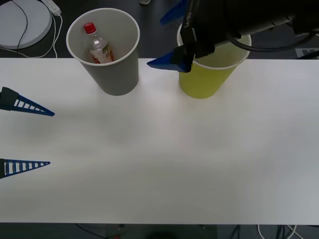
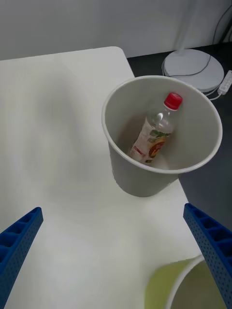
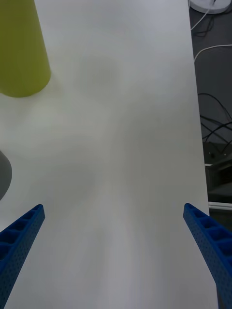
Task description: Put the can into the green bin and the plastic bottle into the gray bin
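plastic bottle [image 2: 157, 133] in gray bin [image 2: 193, 145] | right end effector [image 1: 167, 37] over green bin [image 1: 202, 82], open | left end effector [image 1: 27, 137] open

- White table [image 1: 164, 164]: wide, plain top, one rounded corner visible.
- White round disc [image 1: 20, 22]: on the dark floor beyond the table's far left corner, a dark cable across it.
- White power strip [image 1: 52, 6]: beside the disc.
- Loose cables [image 3: 212, 130]: on the dark floor past the table edge.
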